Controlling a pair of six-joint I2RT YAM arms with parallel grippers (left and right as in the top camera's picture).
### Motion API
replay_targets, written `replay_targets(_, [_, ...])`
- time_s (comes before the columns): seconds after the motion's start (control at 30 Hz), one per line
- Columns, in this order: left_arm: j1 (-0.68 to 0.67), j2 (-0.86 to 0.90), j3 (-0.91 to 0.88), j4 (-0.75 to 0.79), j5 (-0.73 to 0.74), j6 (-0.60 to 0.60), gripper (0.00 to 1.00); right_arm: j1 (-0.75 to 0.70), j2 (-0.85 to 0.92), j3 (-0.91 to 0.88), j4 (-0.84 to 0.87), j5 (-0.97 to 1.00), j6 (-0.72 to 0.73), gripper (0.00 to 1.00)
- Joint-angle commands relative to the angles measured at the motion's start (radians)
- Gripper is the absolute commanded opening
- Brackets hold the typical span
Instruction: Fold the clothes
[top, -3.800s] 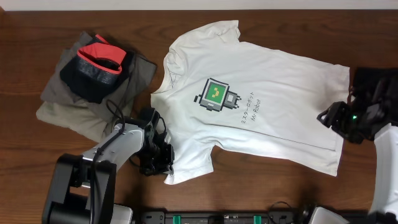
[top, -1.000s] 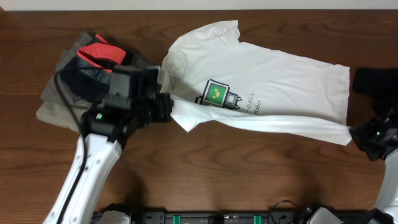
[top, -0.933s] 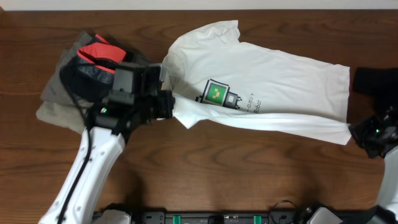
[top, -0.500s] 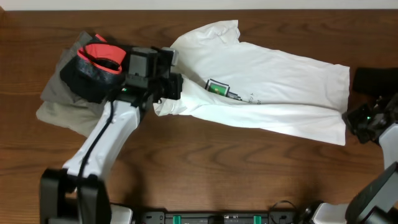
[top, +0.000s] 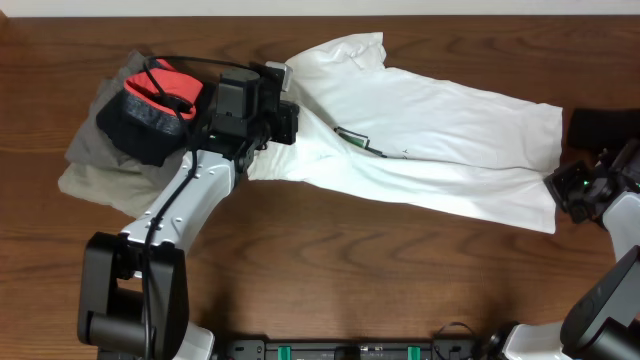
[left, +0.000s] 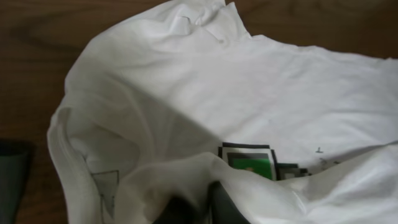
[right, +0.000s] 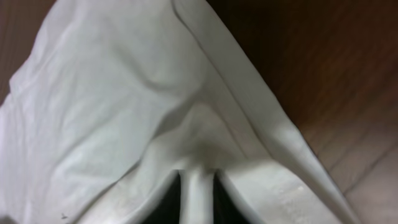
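Note:
The white T-shirt (top: 440, 120) lies across the wooden table, its near half folded over toward the back so that only a sliver of the green-and-black print (top: 352, 138) shows. My left gripper (top: 283, 118) sits at the shirt's left end near the collar. In the left wrist view, fabric (left: 186, 93) drapes over the dark fingers and bunches between them (left: 202, 208), beside the print (left: 249, 160). My right gripper (top: 556, 187) is at the hem's right corner. In the right wrist view, a ridge of white cloth (right: 112, 112) is pinched between its fingers (right: 198, 196).
A pile of other clothes lies at the left: olive-grey garments (top: 95, 165) with a dark and red item (top: 150, 100) on top, close behind my left arm. A black object (top: 600, 125) sits at the right edge. Bare wood (top: 350, 260) runs along the front.
Both grippers carried the shirt's near edge farther toward the back, so the fold now covers most of the print. The left gripper moved up and right, the right gripper down.

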Motion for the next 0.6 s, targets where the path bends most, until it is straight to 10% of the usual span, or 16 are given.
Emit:
replay_targets(0.0, [0.011, -0.002, 0.019, 0.000, -0.017, -0.031, 0.99, 0.005, 0.004, 0.016, 0.042, 0.002, -0.031, 0.37])
replay_targets(0.57, [0.136, -0.115, 0.384, -0.475, -0.017, 0.048, 0.98, 0.098, -0.012, 0.247, -0.158, -0.186, -0.257, 0.44])
